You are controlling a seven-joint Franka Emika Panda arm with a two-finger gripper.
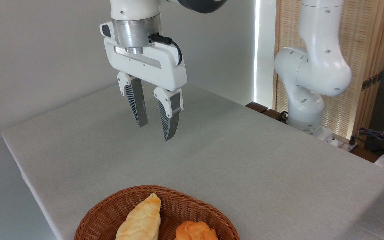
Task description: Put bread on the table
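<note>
The bread [141, 220] lies in the basket [102, 213] beside a bun [196, 231], well below the empty, parted gripper [154, 130] over the table [245, 160], so a sloppy descent might nudge the bun or snag wicker.

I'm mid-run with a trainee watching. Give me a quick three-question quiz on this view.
1. True or false: the tool is gripping the bread.
2. Where does the bread lie? A) on the bare table B) in the basket C) between the fingers
3. What sits beside the bread in the basket?

Key: 1. False; the tool hangs open and empty above the table. 2. B. 3. A round orange bun.
</note>
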